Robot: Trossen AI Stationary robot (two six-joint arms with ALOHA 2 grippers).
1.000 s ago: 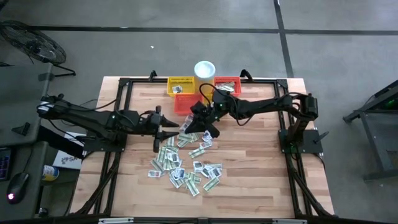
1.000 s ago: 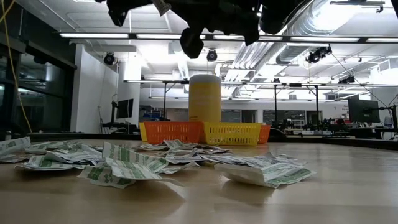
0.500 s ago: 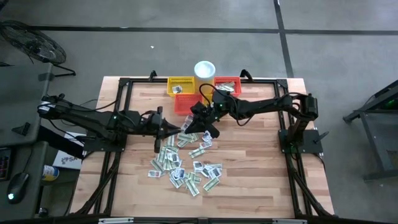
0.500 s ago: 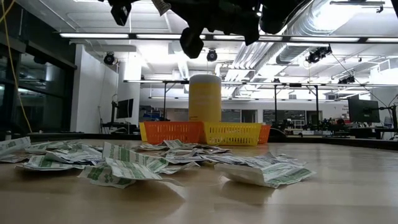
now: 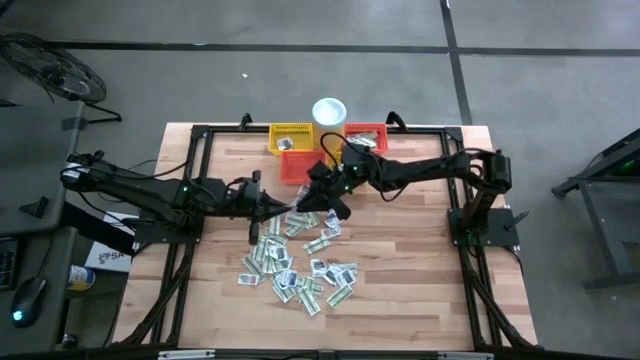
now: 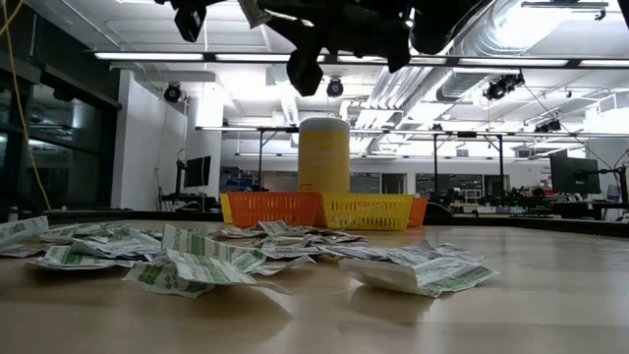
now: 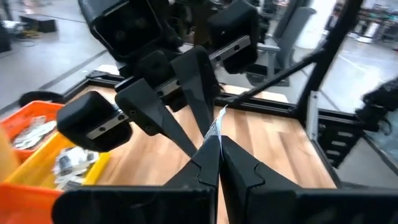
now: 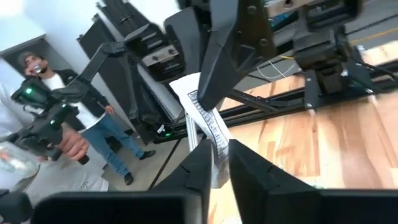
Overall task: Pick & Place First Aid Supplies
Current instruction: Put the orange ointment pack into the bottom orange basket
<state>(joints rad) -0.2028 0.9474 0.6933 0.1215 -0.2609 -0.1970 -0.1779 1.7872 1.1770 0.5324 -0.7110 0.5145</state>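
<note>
Meeting above the packet pile [image 5: 300,262], both grippers touch 1 sachet [image 8: 205,118]. Left gripper [image 7: 212,144] clamps it. Right gripper [image 8: 219,155] has fingers slightly apart around it.

Sachets [image 5: 300,262] before baskets [image 5: 291,138] on table [image 5: 410,270]

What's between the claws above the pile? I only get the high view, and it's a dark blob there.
Observer: One white sachet. The left claw is shut on it, and the right claw faces it at the same sachet.
Operator: Off the table?
Observer: Yes. In the low view the arms hang well above the pile.
Operator: Anyone nearby?
Observer: A person stands beyond the table, seen in the right wrist view.
</note>
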